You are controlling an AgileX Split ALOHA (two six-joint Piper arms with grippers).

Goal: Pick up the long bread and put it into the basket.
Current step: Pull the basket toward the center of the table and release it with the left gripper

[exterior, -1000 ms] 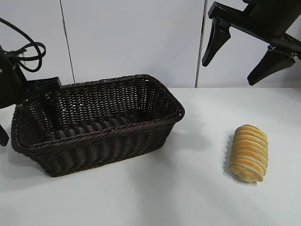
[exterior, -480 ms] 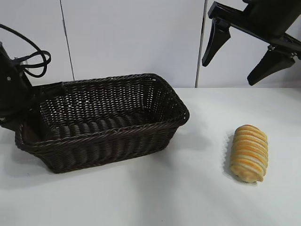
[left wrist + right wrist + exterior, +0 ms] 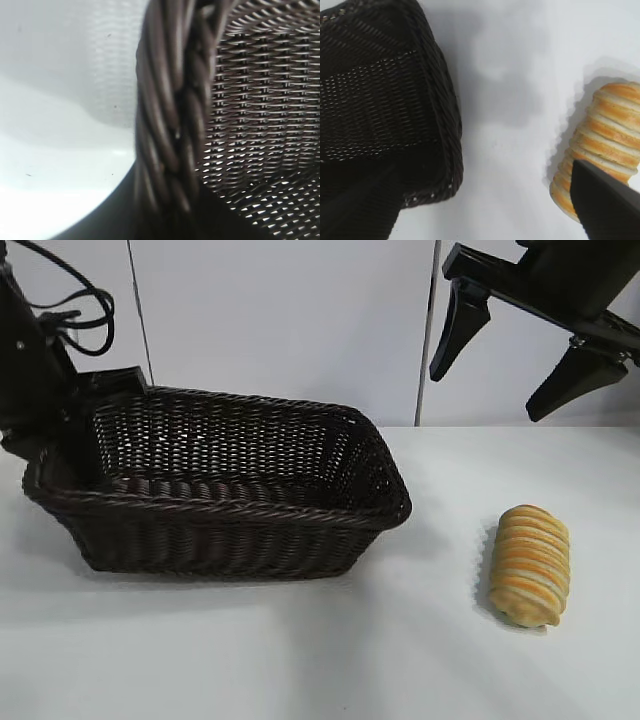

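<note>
Exterior view: left gripper (image 3: 62, 445) clamped on basket (image 3: 230, 530) rim, long bread (image 3: 529, 564) apart.

The large rectangular dark brown woven wicker basket (image 3: 230, 495) has a rough open weave and a thick braided rim with a slight sheen. The oblong golden-yellow ridged long bread (image 3: 529, 564) looks matt and crusted. The white table surface (image 3: 330, 650) is smooth and matt. The right gripper (image 3: 530, 345) has matt black plastic-looking fingers.

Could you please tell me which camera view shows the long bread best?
The exterior view: the whole long bread lies unobstructed on the table. The right wrist view crops it behind a gripper finger; the left wrist view shows none of it.
</note>
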